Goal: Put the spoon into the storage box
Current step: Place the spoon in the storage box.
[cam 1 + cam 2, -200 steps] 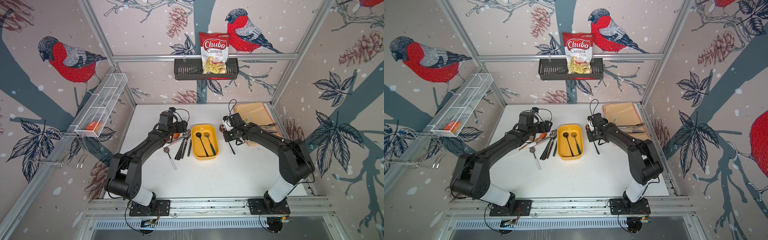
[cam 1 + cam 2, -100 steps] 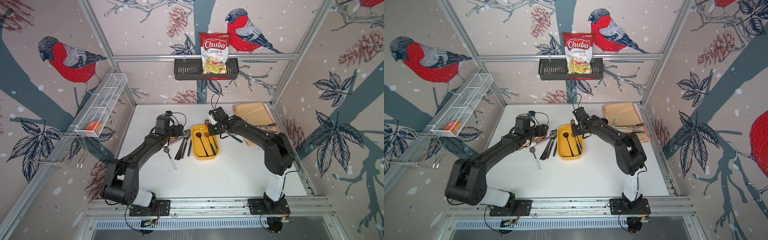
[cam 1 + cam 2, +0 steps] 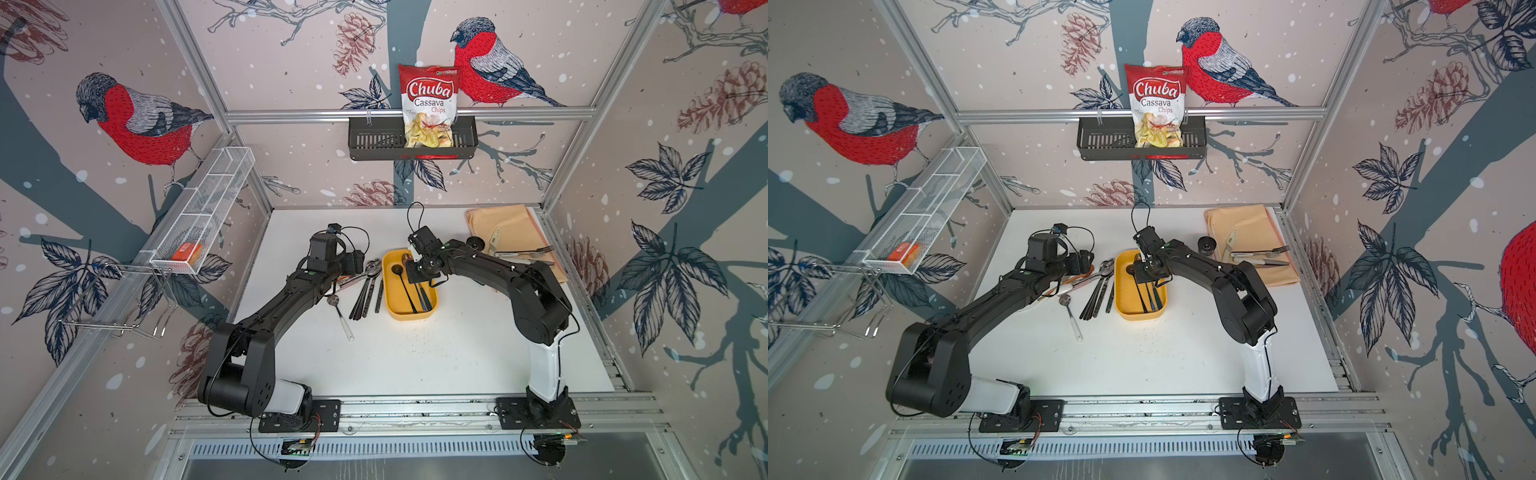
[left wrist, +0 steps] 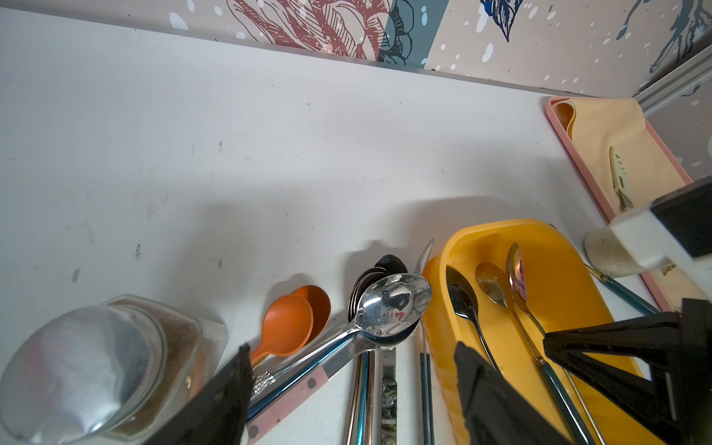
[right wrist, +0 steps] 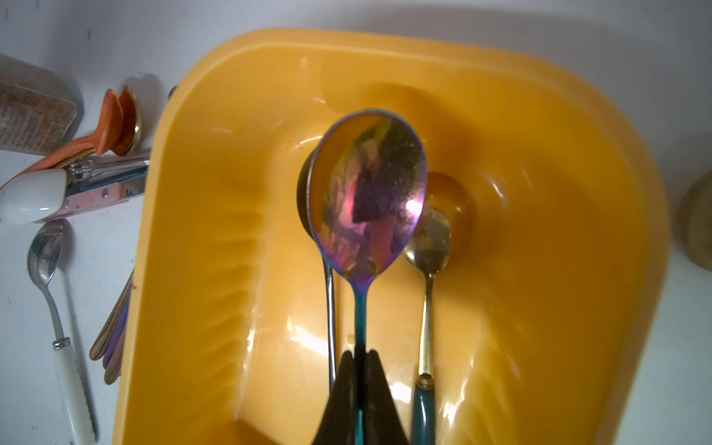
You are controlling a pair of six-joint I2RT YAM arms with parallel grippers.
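Your right gripper (image 5: 360, 370) is pinched tight on the thin stem of the iridescent purple-blue metal spoon (image 5: 368, 192), whose bowl hangs over the middle of the shallow yellow plastic storage box (image 5: 558, 154) in the right wrist view. Under it you see two more spoons lying on the box floor: a dark one (image 5: 329, 308) at frame left of the held stem and a gold one with a teal handle (image 5: 427, 246) at frame right. In both top views the box (image 3: 390, 307) sits at the centre of the white table (image 3: 415, 357), with the right gripper (image 3: 411, 266) over its far end.

Your left gripper (image 4: 354, 370) stands wide apart at the bottom of the left wrist view, holding nothing, above a pile of cutlery just left of the box: a shiny silver spoon (image 4: 393, 304), orange plastic spoons (image 4: 293, 319) and a glass jar with a metal lid (image 4: 88, 366) at lower left. In a top view a white-handled spoon (image 3: 1071, 316) lies apart, below that pile.
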